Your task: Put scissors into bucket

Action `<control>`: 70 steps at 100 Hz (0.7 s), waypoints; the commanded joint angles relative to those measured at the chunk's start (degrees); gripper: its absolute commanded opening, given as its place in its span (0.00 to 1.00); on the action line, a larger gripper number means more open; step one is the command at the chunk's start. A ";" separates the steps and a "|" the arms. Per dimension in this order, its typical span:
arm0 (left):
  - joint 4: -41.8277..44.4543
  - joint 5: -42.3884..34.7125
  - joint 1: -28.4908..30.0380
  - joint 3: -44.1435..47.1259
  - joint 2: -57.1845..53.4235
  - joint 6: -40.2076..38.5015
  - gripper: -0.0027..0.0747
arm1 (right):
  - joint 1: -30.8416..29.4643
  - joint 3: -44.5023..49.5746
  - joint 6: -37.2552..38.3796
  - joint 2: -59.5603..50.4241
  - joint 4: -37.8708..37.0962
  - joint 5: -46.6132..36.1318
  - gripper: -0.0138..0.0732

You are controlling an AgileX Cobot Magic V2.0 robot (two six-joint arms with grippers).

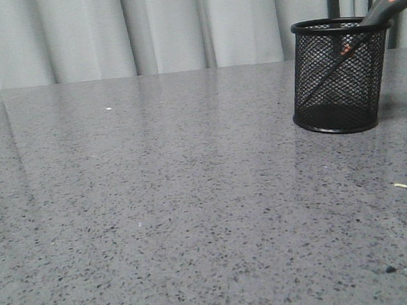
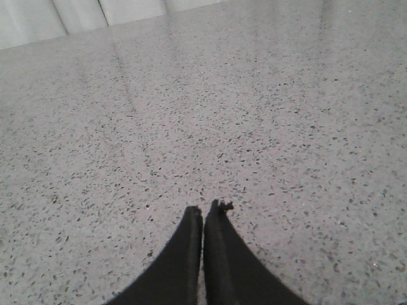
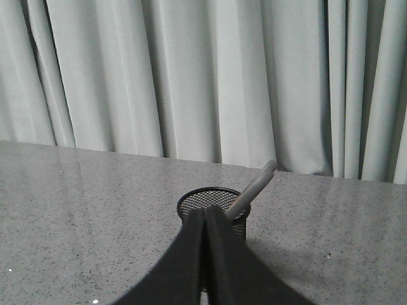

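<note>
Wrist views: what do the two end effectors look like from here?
Both look alike. The left end effector has two matte black fingers that widen toward the base and curve to narrow tips. The right end effector has the same black tapered shape. No cables, markings or arm links show in any view; the front view shows no arm.

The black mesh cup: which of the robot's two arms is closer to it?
Right. Its closed fingers sit just in front of the cup; the left fingers see only bare table.

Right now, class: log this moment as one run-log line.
scissors: in bucket, leaning on rim | left gripper: shut, empty | right gripper: shut, empty
</note>
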 commanded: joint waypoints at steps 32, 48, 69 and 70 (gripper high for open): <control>-0.79 -1.50 0.24 2.27 -1.63 -0.25 0.01 | -2.22 6.75 3.14 -2.30 -6.37 -12.01 0.11; -0.79 -1.50 0.24 2.27 -1.63 -0.25 0.01 | -9.21 19.14 13.08 -3.10 -17.20 -22.32 0.11; -0.79 -1.50 0.24 2.27 -1.63 -0.25 0.01 | -15.55 29.87 13.73 -3.26 -17.59 -23.21 0.11; -0.79 -1.50 0.24 2.27 -1.63 -0.25 0.01 | -15.55 30.06 13.73 -3.28 -17.59 -23.20 0.11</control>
